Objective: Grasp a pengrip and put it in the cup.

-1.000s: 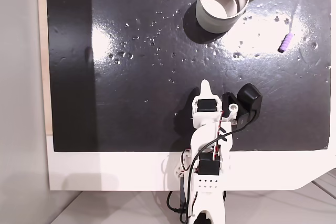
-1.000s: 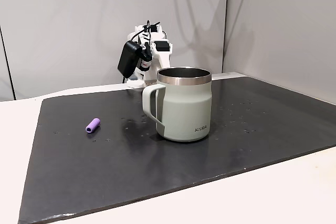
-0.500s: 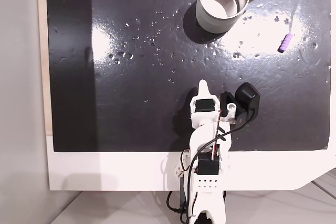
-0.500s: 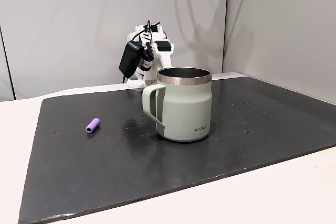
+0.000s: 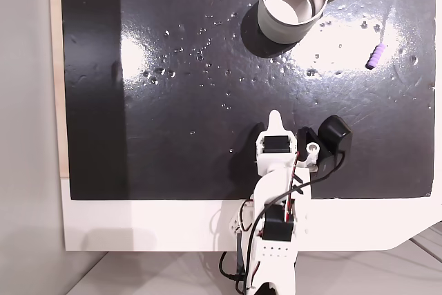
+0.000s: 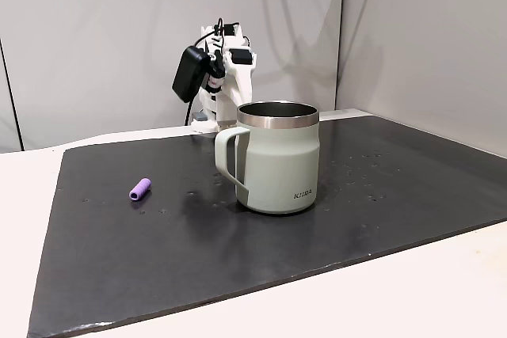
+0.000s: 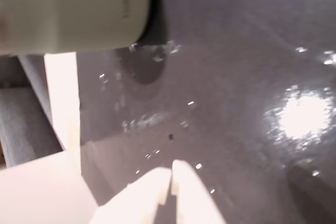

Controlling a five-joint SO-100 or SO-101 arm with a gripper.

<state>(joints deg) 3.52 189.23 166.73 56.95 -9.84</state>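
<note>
While the gripper (image 7: 171, 174) hangs over the mat (image 5: 173, 136) with its jaws together, the pengrip (image 5: 375, 55) lies well right of the cup (image 5: 293, 1).

Grey-green cup (image 5: 293, 1) upright on black mat, purple ribbed pengrip (image 5: 375, 55) lying well apart

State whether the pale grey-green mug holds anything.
Empty: the pale grey-green mug shows bare steel inside from above; the light-purple ribbed tube lies apart.
</note>
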